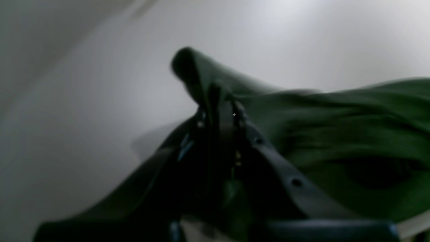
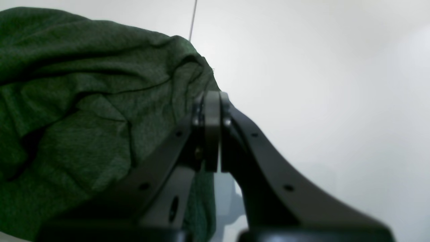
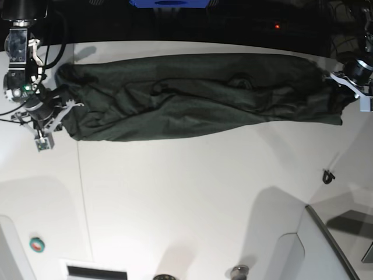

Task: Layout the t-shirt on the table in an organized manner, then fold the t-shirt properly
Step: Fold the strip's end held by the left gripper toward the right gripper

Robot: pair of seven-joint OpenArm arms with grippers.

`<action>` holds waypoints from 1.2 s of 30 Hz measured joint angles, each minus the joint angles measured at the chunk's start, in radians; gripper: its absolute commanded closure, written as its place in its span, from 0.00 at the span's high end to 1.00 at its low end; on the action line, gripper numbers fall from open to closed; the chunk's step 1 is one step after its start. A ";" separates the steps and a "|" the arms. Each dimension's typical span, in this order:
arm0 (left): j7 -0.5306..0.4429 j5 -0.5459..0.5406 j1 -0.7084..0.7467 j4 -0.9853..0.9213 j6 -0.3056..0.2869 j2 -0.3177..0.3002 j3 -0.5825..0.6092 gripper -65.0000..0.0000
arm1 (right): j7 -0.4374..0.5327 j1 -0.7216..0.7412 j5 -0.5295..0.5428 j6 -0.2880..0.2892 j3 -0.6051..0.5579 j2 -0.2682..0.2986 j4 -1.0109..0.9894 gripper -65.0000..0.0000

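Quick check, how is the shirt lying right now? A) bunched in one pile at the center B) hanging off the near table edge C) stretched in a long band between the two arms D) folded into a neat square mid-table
C: in the base view the t-shirt runs as one long wrinkled band across the far part of the table, from the right gripper to the left gripper.

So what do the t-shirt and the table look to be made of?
The t-shirt looks like soft knit fabric, dark green and matte: a fine heathered weave shows, and it creases and drapes loosely. The table seems a hard, smooth white laminate or painted board with a slight sheen; soft reflections and a thin seam show, but the exact material is unclear.
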 measured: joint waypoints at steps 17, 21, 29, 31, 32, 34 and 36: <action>0.117 0.340 -0.009 0.300 0.096 0.353 0.160 0.00 | 0.000 0.000 0.000 0.000 0.000 0.000 0.000 0.01; 0.127 0.368 -0.046 0.300 0.105 0.407 0.242 0.00 | 0.000 0.000 0.000 0.000 0.000 0.000 0.000 0.01; 0.138 0.471 -0.114 0.297 0.173 0.451 0.438 0.00 | 0.001 0.000 0.000 0.000 0.000 0.000 0.000 0.01; 0.138 0.477 -0.126 0.293 0.172 0.452 0.485 0.00 | 0.000 0.000 0.000 0.000 0.000 0.000 0.000 0.01; 0.135 0.478 -0.132 0.283 0.172 0.452 0.502 0.00 | 0.000 0.000 0.000 0.000 0.000 0.000 0.000 0.01; 0.132 0.478 -0.148 0.244 0.185 0.452 0.537 0.00 | -0.001 0.000 0.000 0.000 0.000 0.000 0.000 0.01; 0.132 0.481 -0.161 0.199 0.248 0.451 0.574 0.00 | 0.000 0.000 0.000 0.000 0.000 0.000 0.000 0.01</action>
